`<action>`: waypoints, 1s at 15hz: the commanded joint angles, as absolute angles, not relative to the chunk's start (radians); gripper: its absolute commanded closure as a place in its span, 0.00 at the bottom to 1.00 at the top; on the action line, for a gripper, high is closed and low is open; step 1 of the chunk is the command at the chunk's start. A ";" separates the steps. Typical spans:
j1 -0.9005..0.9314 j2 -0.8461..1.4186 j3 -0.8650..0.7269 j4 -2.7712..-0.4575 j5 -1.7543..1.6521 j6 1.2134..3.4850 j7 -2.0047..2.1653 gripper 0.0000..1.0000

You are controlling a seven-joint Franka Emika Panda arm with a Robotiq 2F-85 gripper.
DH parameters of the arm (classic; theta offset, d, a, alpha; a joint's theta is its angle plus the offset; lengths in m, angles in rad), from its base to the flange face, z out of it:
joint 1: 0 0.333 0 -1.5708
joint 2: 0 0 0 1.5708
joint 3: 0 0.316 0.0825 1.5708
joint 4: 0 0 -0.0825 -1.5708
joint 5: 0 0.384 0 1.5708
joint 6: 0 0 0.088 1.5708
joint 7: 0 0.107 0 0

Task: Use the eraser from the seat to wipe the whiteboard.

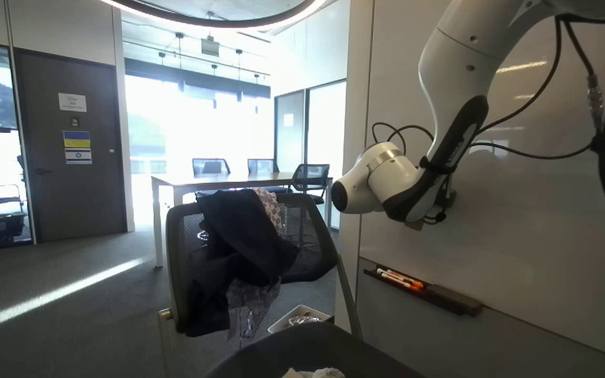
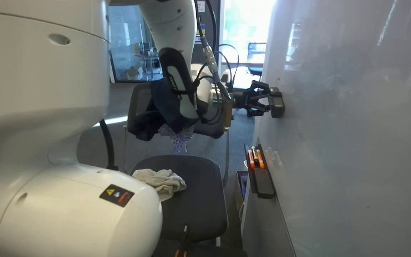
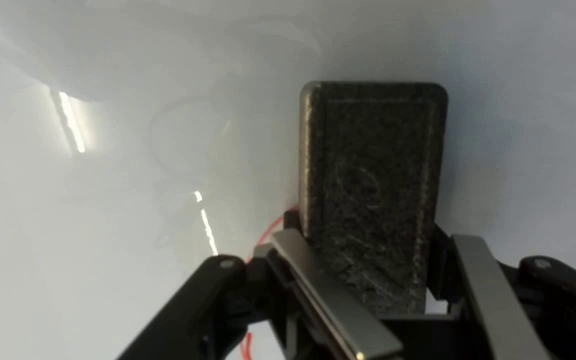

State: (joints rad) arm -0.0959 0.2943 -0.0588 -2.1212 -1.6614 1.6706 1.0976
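1. Eraser (image 3: 373, 165): it sits in your gripper (image 3: 366, 245), which is clamped onto its two long sides near one end.
2. That hold likely lets its broad face lie flat on the whiteboard (image 2: 351, 125), just ahead of the gripper; it looks pressed there, but you cannot confirm full contact.
3. Its long axis runs upright along the board; in an exterior view its free end points down, past the gripper.
4. A red line (image 3: 269, 229) shows just beside the gripper in the wrist view, probably a mark for you to wipe.
5. Below the gripper, a tray (image 1: 422, 295) holds markers (image 2: 255, 155), presumably stored for writing; the seat (image 2: 202, 200), also lower but farther from the board, bears a cloth (image 2: 161, 180).
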 commanded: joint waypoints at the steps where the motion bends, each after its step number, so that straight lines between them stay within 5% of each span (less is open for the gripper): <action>1: -0.136 0.165 -0.105 -2.163 -1.695 1.641 1.110 0.69; 8: -0.118 0.116 -0.085 -2.032 -1.643 1.711 0.862 0.69; 15: -0.102 0.309 -0.076 -1.884 -1.554 1.649 0.678 0.69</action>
